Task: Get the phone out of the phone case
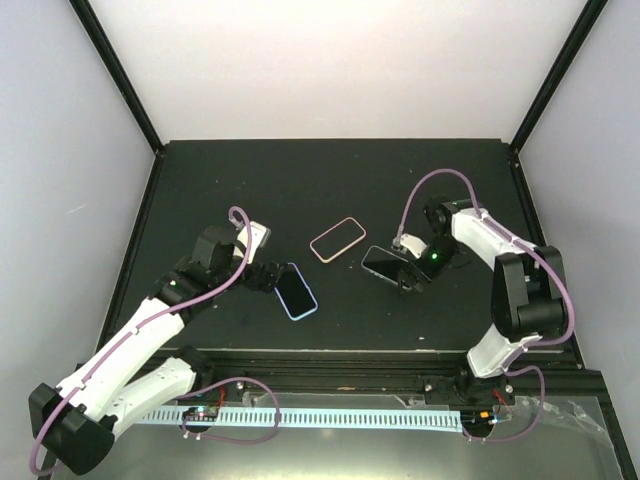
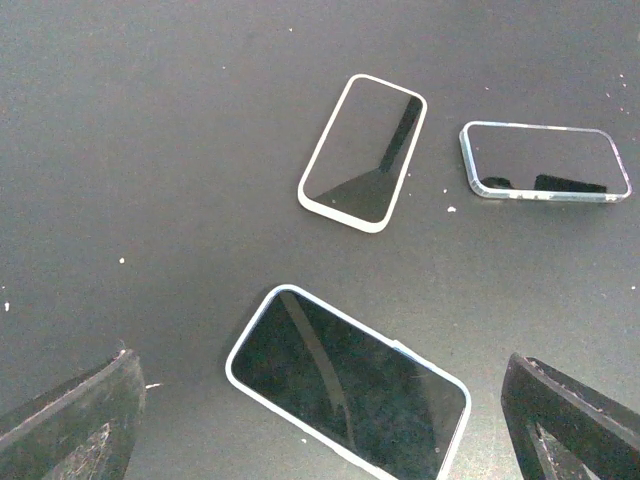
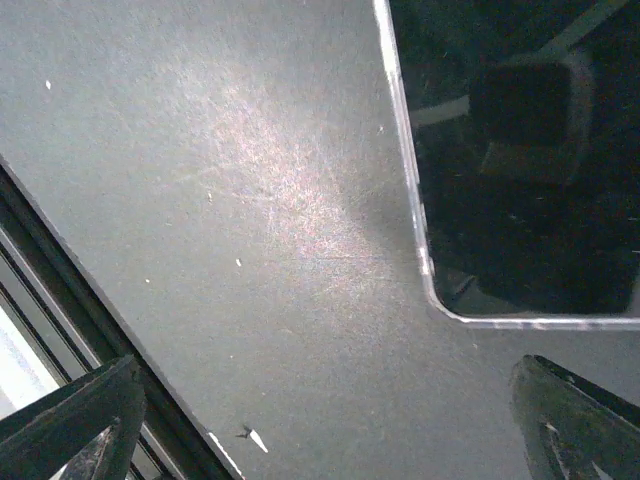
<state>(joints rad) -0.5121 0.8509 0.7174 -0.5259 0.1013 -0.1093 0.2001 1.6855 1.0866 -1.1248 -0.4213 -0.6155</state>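
Observation:
A phone in a pale blue case [image 1: 296,291] lies screen up on the black table; in the left wrist view [image 2: 348,382] it lies flat between my spread fingers. My left gripper [image 1: 268,276] is open and empty just left of it. A second phone with a white-pink rim [image 1: 337,239] lies at the middle, also in the left wrist view [image 2: 363,152]. A third phone with a silver rim [image 1: 384,264] lies by my right gripper [image 1: 411,276], which is open and empty; its corner shows in the right wrist view [image 3: 510,160].
The black table [image 1: 330,180] has a raised black rail along its near edge [image 3: 90,330], close to my right gripper. White walls and black corner posts stand at the sides and back.

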